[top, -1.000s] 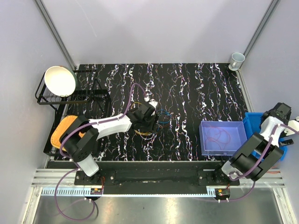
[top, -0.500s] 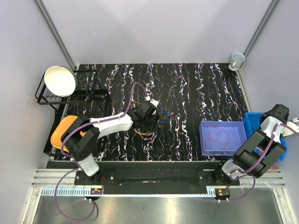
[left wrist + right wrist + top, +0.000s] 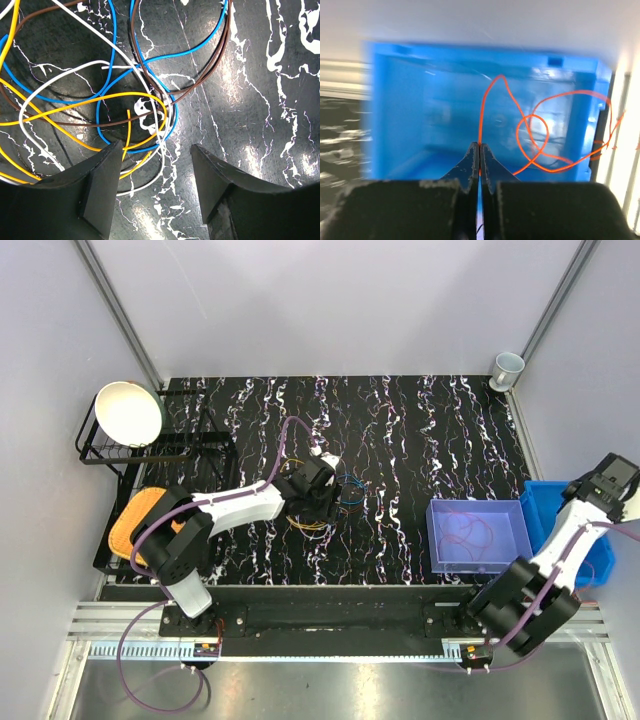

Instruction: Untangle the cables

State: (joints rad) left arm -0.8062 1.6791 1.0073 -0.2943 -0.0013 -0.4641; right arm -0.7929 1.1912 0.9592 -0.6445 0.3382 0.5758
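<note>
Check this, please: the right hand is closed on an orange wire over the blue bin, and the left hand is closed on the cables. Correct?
One part is wrong. The left hand is open, not closed on the cables: the left wrist view shows its fingers apart above them, gripping none. The right hand is indeed closed on an orange wire over the blue bin.

No readable text, label, brand, number or sign on anything in any view.
</note>
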